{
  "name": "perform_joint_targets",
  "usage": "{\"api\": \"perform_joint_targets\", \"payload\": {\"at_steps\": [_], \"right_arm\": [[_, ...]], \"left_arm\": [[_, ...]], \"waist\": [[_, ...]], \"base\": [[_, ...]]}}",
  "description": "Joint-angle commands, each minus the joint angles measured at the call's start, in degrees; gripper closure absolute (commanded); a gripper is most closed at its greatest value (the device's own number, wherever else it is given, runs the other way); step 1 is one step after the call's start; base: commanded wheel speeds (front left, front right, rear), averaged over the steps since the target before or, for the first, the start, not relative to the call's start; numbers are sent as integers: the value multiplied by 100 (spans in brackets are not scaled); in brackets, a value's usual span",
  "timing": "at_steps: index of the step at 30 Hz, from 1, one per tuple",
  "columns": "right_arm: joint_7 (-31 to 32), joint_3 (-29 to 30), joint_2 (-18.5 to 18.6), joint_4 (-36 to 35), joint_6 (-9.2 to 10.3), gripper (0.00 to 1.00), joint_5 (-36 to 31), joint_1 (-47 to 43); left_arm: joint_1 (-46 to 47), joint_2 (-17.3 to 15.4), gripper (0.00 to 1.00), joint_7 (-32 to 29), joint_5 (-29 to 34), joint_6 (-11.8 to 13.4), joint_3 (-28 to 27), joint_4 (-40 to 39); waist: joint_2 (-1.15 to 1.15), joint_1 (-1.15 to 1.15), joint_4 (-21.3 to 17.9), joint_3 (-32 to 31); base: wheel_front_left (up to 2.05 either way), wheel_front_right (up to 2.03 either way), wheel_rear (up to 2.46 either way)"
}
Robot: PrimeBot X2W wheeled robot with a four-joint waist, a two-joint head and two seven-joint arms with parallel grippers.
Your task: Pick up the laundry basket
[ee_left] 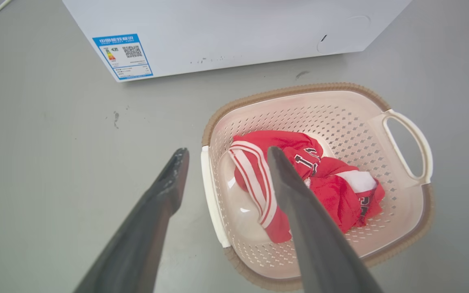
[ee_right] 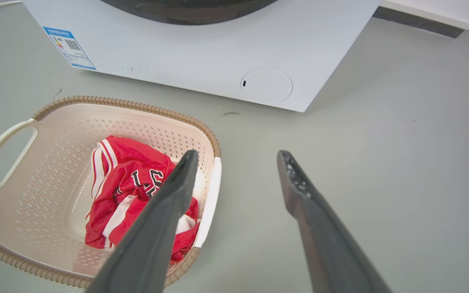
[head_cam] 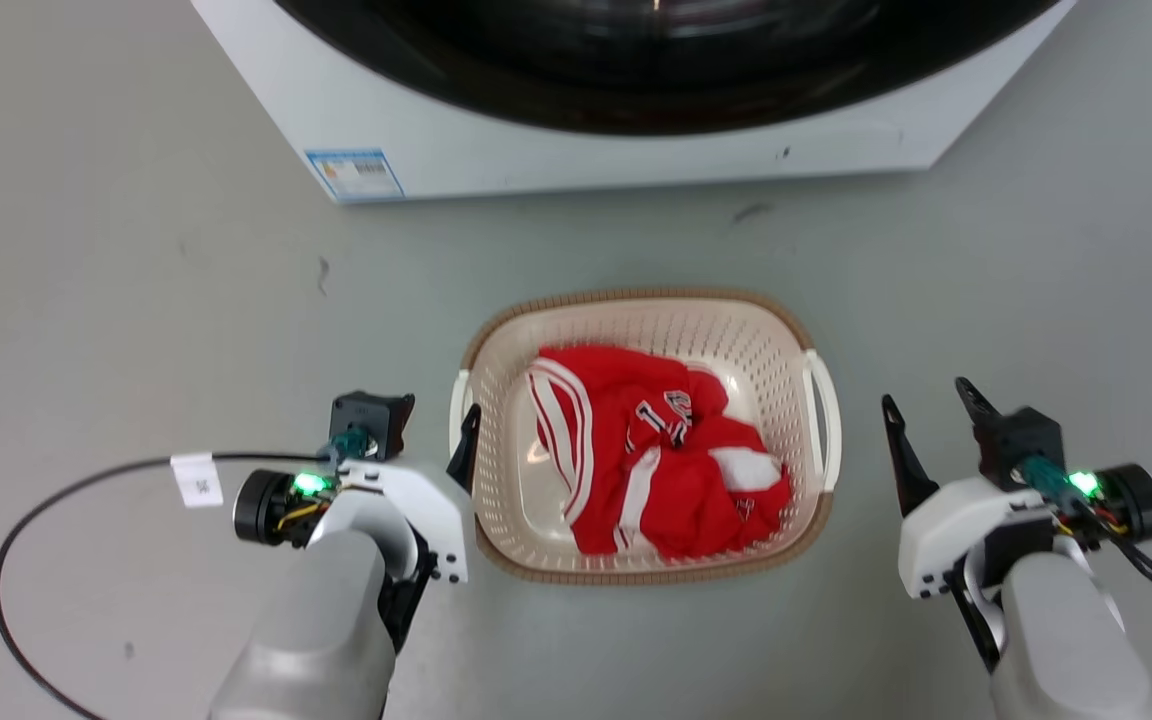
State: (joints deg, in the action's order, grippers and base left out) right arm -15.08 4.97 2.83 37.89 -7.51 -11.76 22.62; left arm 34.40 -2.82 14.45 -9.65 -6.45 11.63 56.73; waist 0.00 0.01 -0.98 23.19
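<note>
— At nine o'clock of the laundry basket (head_cam: 636,298), what of the left gripper (ee_left: 225,154)?
— Spread wide and empty: one finger outside the white left handle (ee_left: 212,195), the other over the basket.
— The basket's position?
— On the grey floor (head_cam: 136,300), at six o'clock of the washing machine (head_cam: 586,160), with a red garment (head_cam: 656,450) inside.
— And at three o'clock?
— The right gripper (head_cam: 928,398), fingers wide, holding nothing, near the right handle (head_cam: 824,420) but apart from it.

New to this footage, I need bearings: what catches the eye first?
A red jersey crumpled in the cream laundry basket on the floor stands out first, with the white washing machine behind it. The left end effector is open at the basket's left handle, the right end effector open beside its right.
</note>
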Motion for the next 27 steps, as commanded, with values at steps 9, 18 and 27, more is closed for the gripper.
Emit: {"api": "perform_joint_targets", "payload": {"at_steps": [9, 18, 27], "right_arm": [[-14, -129, 9, 1711, 4, 0, -505, 1376], [177, -22, 8, 2637, 4, 0, -883, 2189], [339, 115, 9, 3030, 4, 0, -1104, 2799]], "left_arm": [[1114, -13, 0, -377, -313, -94, 346, 1164], [1574, -53, 0, -663, -594, -100, 703, 1439], [1985, -122, 0, -803, -944, -98, 1143, 1536]], "waist": [[0, -1, -38, 1210], [0, -1, 13, 1760], [0, -1, 94, 2390]], "base": [[0, 0, 0], [0, 0, 0], [0, 0, 0]]}}
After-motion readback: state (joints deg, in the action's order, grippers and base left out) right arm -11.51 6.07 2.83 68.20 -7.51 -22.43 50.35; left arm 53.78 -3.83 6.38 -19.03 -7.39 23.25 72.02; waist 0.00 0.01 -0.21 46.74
